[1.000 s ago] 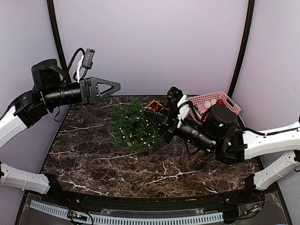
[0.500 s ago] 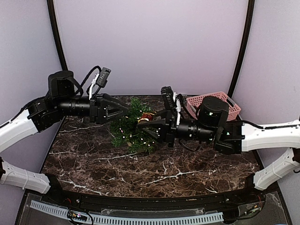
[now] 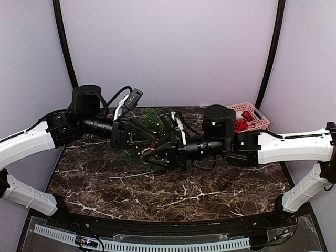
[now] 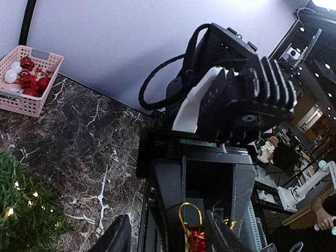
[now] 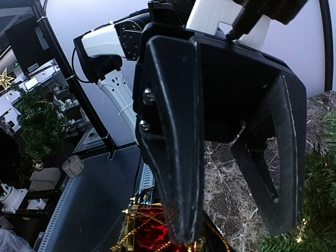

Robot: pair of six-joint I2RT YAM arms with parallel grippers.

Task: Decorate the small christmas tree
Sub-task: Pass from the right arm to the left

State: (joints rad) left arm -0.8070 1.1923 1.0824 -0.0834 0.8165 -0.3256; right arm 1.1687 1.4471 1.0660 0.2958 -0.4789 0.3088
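Right gripper (image 3: 150, 155) is clamping red ornament (image 4: 194, 239) near small christmas tree (image 3: 153, 118), left gripper (image 3: 150, 140) is reaching w/ jaws apart; no decor seems hung yet.

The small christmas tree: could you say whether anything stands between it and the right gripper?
Yes: the left gripper meets the right gripper tip to tip at its red ornament, in front of the tree.

the small christmas tree (image 3: 153, 118) sits behind the left end effector (image 3: 152, 140) and right end effector (image 3: 147, 156), an ornament (image 5: 152, 233) between them.
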